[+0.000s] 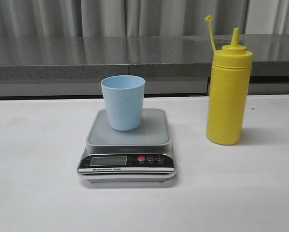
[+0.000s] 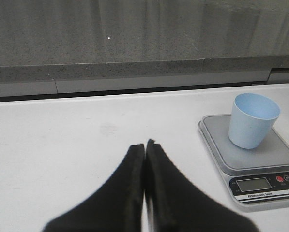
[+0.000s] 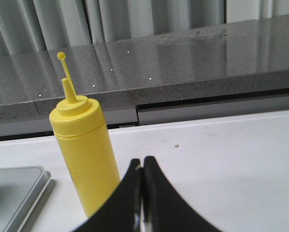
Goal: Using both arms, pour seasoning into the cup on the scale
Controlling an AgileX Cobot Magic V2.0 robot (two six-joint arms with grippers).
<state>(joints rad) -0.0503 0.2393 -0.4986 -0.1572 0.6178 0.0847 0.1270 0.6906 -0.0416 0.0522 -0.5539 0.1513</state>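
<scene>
Starting nearest the rig, the scale [image 1: 127,145] is seen lying flat on the white tabletop [image 1: 33,183], display and red button facing forward, with the cup [image 1: 123,101] standing upright on its steel platform, toward the platform's back. Off to the scale's right, apart from it, the seasoning bottle [image 1: 228,94] stands upright, nozzle uncovered and cap strap sticking up beside it. Behind everything a grey stone ledge [image 1: 86,60] and curtains are noted. The bottle is judged to be soft-walled squeeze plastic, smooth and possibly slippery; its fill cannot be read through the opaque yellow, so weight is unknown. A hold around the mid-body, below the shoulder, is judged best, with pressure kept modest so nothing is forced out before tilting. The cup looks light and easily tipped, and would likely need steadying near its rim. No arm appears in the front view; only the wrist views show the claws. The left claw [image 2: 144,145] is seen with fingers pressed together, holding nothing, the cup and scale ahead to one side. The right claw [image 3: 143,164] is likewise closed and empty, just beside the bottle, whose base it partly hides.
</scene>
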